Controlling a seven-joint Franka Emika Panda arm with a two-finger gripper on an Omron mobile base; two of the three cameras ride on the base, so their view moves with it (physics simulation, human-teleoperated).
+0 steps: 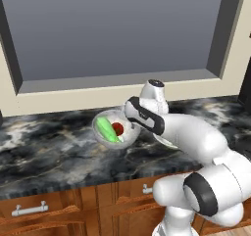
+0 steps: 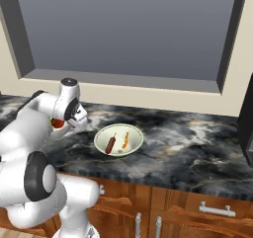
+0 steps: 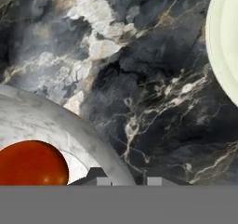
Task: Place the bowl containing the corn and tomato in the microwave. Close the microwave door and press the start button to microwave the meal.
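The pale grey bowl (image 1: 112, 138) hangs slightly tilted just above the dark marble counter, left of the arm. Inside it lie the green corn (image 1: 105, 129) and the red tomato (image 1: 117, 128). My gripper (image 1: 131, 126) comes down on the bowl's right rim. In the hand view the bowl's rim (image 3: 69, 125) runs between the two fingertips (image 3: 103, 181), with the tomato (image 3: 31, 162) just inside, so my gripper (image 3: 128, 181) is shut on the rim. From the right base view the hand (image 2: 69, 108) hides most of the bowl, and the tomato (image 2: 57, 123) peeks out. The microwave and its door are out of view.
A whiter bowl (image 2: 118, 139) holding a brown sausage-like stick stands on the counter (image 2: 188, 143) right of the gripper, its edge also in the hand view (image 3: 225, 46). A big grey-framed window (image 1: 117, 34) rises behind. A dark appliance edge (image 2: 247, 128) stands far right. Wooden drawers (image 1: 59, 210) lie below.
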